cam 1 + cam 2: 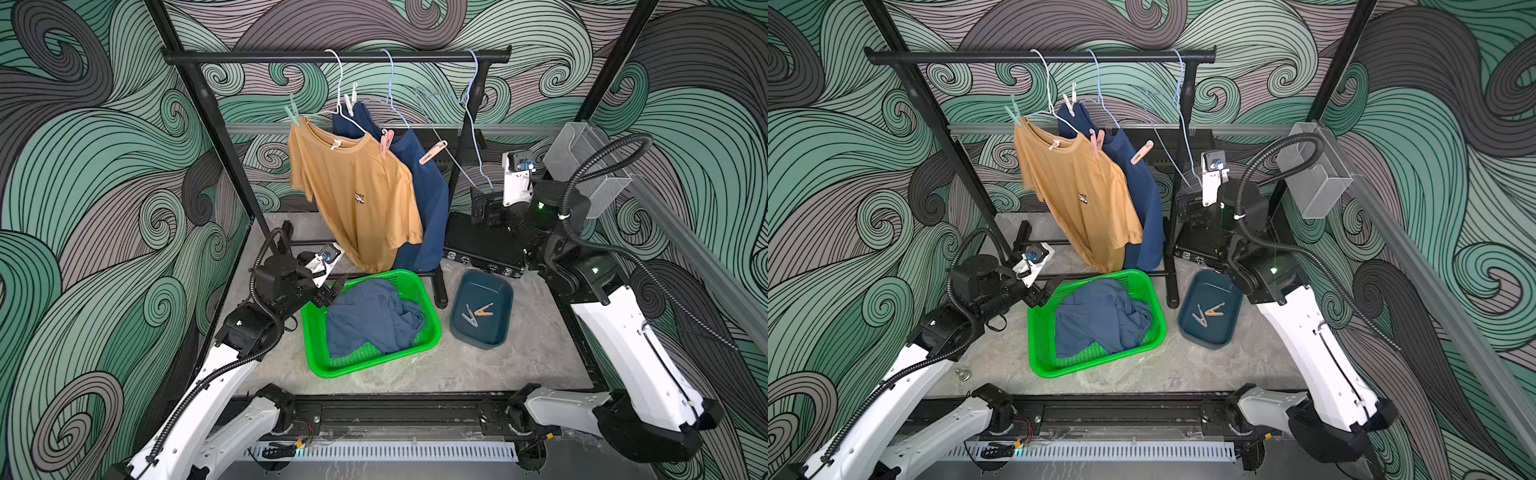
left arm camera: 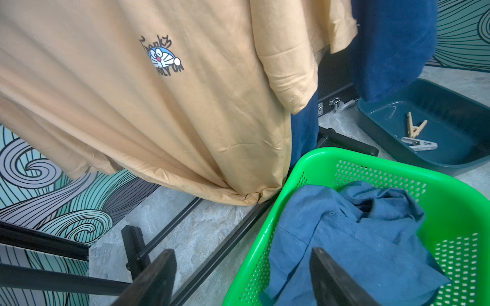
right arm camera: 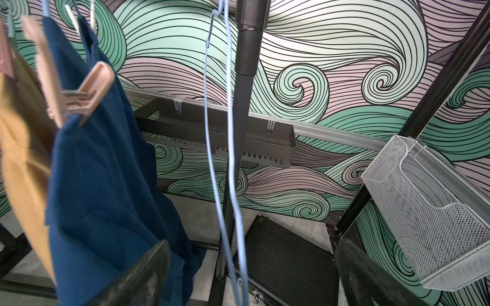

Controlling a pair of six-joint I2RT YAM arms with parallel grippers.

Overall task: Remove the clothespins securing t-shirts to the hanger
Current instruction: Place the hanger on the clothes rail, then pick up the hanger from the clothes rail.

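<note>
A mustard t-shirt (image 1: 353,195) and a navy t-shirt (image 1: 428,195) hang on hangers from the rail. Clothespins on them are mint (image 1: 292,114), white (image 1: 350,99), pink (image 1: 385,141) and peach (image 1: 433,152) (image 3: 79,98). A blue t-shirt (image 1: 370,316) lies crumpled in the green basket (image 1: 386,275). Two clothespins (image 1: 478,313) lie in the dark teal tray (image 1: 498,291). My left gripper (image 1: 332,289) (image 2: 242,267) is open over the basket's far-left corner, holding nothing. My right gripper (image 1: 484,208) (image 3: 252,254) is open, and the empty blue hanger's wire (image 3: 228,159) runs between its jaws, held by neither.
The black rack's rail (image 1: 332,56) spans the back, and its foot (image 1: 440,291) stands between basket and tray. A black ribbed case (image 1: 478,245) lies under my right gripper. A wire mesh bin (image 1: 582,166) hangs on the right wall rail.
</note>
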